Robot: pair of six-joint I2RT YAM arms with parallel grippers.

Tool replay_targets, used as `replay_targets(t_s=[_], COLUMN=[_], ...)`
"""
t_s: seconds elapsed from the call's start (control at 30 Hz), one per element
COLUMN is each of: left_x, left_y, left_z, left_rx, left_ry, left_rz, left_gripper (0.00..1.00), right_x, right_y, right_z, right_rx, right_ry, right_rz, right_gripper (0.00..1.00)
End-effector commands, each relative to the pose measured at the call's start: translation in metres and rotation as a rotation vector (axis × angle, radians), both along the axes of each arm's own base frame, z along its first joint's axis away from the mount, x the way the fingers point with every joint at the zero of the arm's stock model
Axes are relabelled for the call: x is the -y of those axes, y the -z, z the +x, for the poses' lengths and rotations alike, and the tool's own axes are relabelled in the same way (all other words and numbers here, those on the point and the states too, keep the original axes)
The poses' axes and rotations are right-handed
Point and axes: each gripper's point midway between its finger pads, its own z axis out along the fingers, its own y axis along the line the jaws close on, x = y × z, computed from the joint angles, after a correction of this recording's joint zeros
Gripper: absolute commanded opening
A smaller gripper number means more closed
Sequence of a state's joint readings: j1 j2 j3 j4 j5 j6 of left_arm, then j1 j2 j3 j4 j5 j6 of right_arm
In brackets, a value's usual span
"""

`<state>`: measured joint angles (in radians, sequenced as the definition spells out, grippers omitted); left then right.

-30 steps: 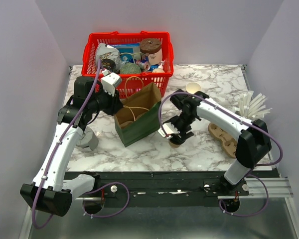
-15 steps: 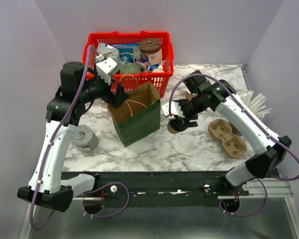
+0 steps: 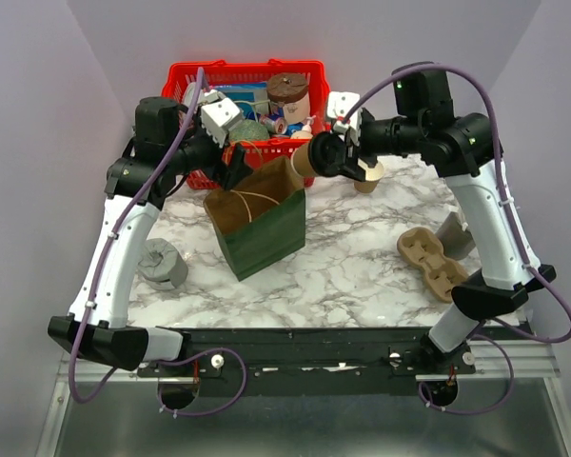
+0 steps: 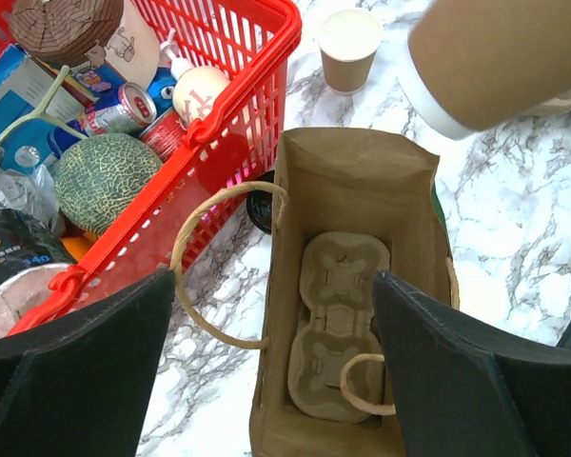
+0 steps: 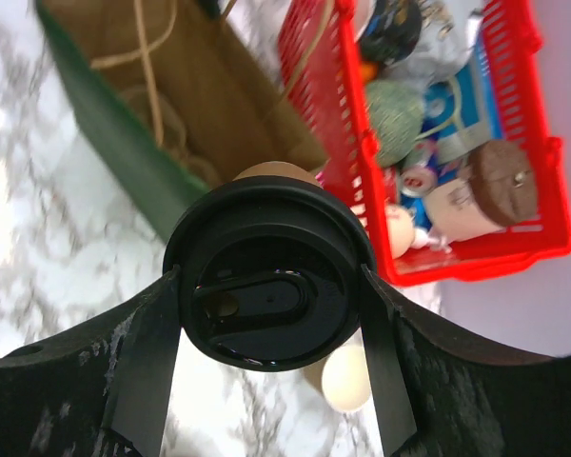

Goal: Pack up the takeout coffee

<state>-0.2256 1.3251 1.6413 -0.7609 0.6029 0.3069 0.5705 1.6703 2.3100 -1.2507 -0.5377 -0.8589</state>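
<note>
The right gripper [image 3: 329,157] clamps the coffee cup [image 3: 304,159] by its black-lidded end. The cup lies sideways in the air, just above the bag's [image 3: 266,233] far right corner. The right arm stands tall, its forearm reaching left. The left gripper [image 3: 235,169] gapes wide and holds nothing, beside the bag's far left rim near the basket [image 3: 186,90]. The left arm arches high, its wrist looking down into the bag at a carrier [image 4: 333,324].

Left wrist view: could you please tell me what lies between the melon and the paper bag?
The wall of the red basket separates the melon from the paper bag, as the left wrist view shows.
</note>
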Motion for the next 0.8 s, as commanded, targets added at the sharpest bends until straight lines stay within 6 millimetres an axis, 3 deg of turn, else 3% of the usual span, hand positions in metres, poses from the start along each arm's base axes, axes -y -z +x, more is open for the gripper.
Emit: replay_targets(t_s=[0.0, 0.07, 0.17, 0.27, 0.5, 0.67, 0.77], left_x=[-0.005, -0.005, -0.005, -0.009, -0.024, -0.029, -0.031], left_y=[-0.003, 0.006, 0.009, 0.019, 0.044, 0.037, 0.044], left_z=[0.012, 0.017, 0.009, 0.002, -0.014, -0.020, -0.022], left_rx=[0.033, -0.002, -0.035, -0.072, -0.193, -0.141, -0.156], left_ry=[-0.022, -0.021, 0.005, -0.012, -0.066, -0.111, -0.113], left_rz=[0.021, 0.034, 0.037, 0.056, 0.100, 0.074, 0.090], left_gripper=[0.86, 0.84, 0.86, 0.86, 0.80, 0.91, 0.92], right_x=[-0.032, -0.040, -0.045, -0.047, -0.055, -0.067, -0.074], right_y=[-0.033, -0.031, -0.031, -0.027, 0.002, 0.017, 0.029], right_z=[0.019, 0.025, 0.040, 0.041, 0.023, 0.007, -0.006], right_rx=[-0.020, -0.027, -0.054, -0.097, -0.186, -0.219, -0.200], right_ry=[0.027, 0.032, 0.097, 0.116, 0.055, -0.016, -0.063], right_rz=[0.201, 0.222, 0.270, 0.284, 0.254, 0.218, 0.163], right_gripper=[0.01, 0.01, 0.01, 0.01, 0.01, 0.01, 0.01])
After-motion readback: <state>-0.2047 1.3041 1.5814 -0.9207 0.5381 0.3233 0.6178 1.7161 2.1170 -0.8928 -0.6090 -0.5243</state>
